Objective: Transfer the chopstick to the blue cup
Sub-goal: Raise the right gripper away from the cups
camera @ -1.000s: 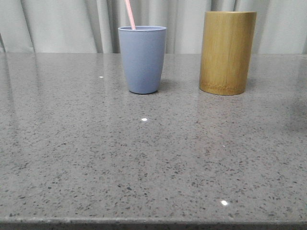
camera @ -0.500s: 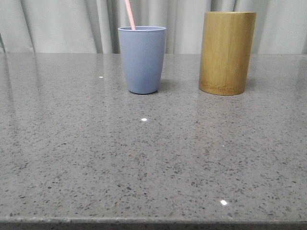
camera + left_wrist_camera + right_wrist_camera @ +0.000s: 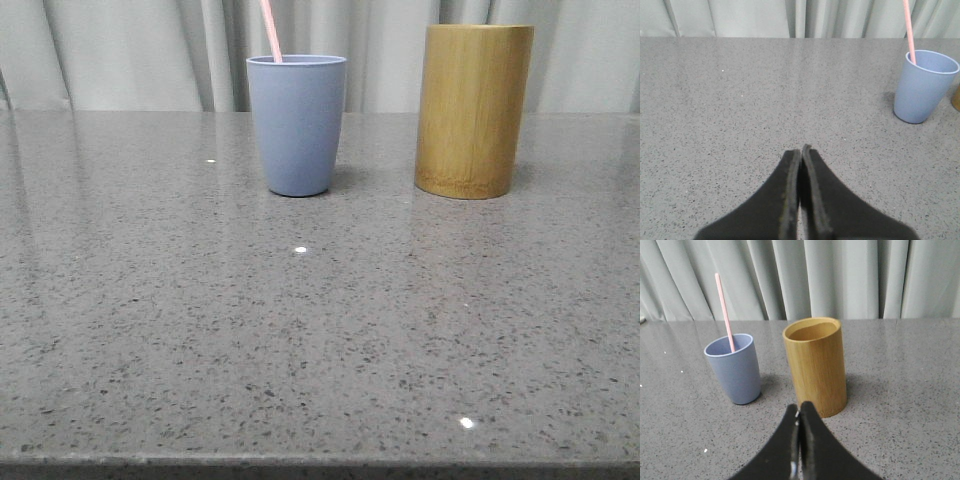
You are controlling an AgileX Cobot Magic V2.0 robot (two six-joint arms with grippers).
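Note:
The blue cup point(image 3: 297, 124) stands upright at the back of the grey table. A pale pink chopstick point(image 3: 270, 29) stands in it, leaning left, its top cut off by the frame edge. The cup point(image 3: 923, 85) and chopstick point(image 3: 909, 30) also show in the left wrist view, and the cup point(image 3: 734, 367) and chopstick point(image 3: 725, 311) in the right wrist view. My left gripper point(image 3: 802, 150) is shut and empty, well short of the cup. My right gripper point(image 3: 799, 409) is shut and empty, just in front of the bamboo cylinder. Neither gripper shows in the front view.
A taller yellow-brown bamboo cylinder point(image 3: 473, 108) stands right of the blue cup; its inside point(image 3: 811, 333) looks empty. The speckled grey table point(image 3: 300, 330) stretches to the front edge. Pale curtains point(image 3: 120, 50) hang behind it.

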